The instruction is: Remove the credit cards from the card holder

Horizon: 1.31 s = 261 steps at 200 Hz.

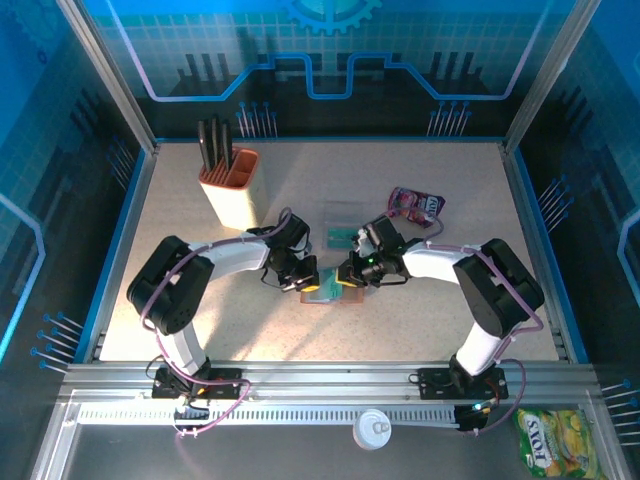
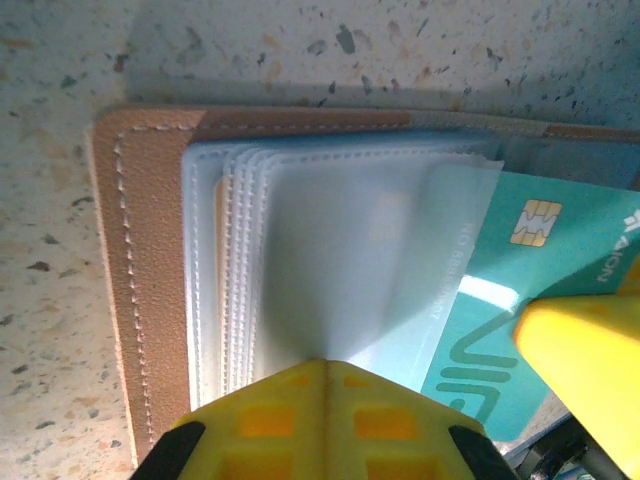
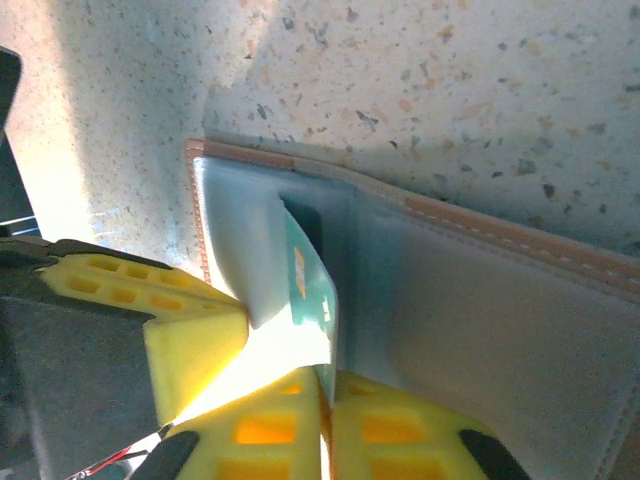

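Top view: card holder lying open on worktop, centre of frame. Left pincer and right pincer meeting over it.

Left wrist view: left pincer, bottom edge, pressing together on clear sleeve of card holder. Teal credit card sticking out at right.

Right wrist view: right pincer, bottom centre, clamping on edge of teal credit card, card partly inside card holder.

Judgement: pull-out step in hand. Next move probably needing straight pull along pocket, with left pincer anchoring holder.
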### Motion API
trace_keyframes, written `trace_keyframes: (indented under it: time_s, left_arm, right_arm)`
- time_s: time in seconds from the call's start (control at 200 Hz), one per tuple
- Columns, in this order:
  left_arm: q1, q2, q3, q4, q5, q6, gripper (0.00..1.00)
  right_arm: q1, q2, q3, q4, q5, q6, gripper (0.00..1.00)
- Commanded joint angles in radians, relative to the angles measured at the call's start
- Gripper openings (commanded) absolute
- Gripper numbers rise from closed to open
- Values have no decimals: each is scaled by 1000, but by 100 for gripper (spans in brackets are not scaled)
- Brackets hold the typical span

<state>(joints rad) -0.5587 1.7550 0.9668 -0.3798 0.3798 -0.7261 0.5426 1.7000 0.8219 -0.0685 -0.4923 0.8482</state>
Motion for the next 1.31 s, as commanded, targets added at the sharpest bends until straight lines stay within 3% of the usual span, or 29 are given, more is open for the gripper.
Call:
trace_keyframes:
  time_s: [0.0, 0.315, 0.545, 0.855, 0.92, 1.011, 1.086, 1.301]
  left_arm:
    - [-3, -11, -38, -41, -44, -4, 0]
    - [-4, -35, -45, -23, -27, -24, 0]
    - [-4, -84, -25, -38, -31, -45, 1]
    - [7, -159, -50, -40, -84, -37, 7]
    - [15, -169, -58, -36, -84, -44, 7]
    - [19, -193, -67, -37, -85, -48, 8]
    - [23, -211, -78, -41, -95, -50, 8]
    - [36, -236, -121, 24, -63, -70, 14]
  right_arm:
    - [-13, -24, -17, -39, -2, -13, 8]
    - [-38, -102, 49, -206, 46, -122, 8]
    - [-46, -123, 179, -388, 117, -330, 5]
    - [-40, -86, 338, -542, 274, -824, 2]
    - [-34, -60, 384, -608, 261, -956, 4]
    - [-4, -5, 462, -707, 302, -1123, 5]
    - [6, 46, 527, -776, 352, -1233, 0]
    - [18, 195, 714, -920, 443, -1468, 0]
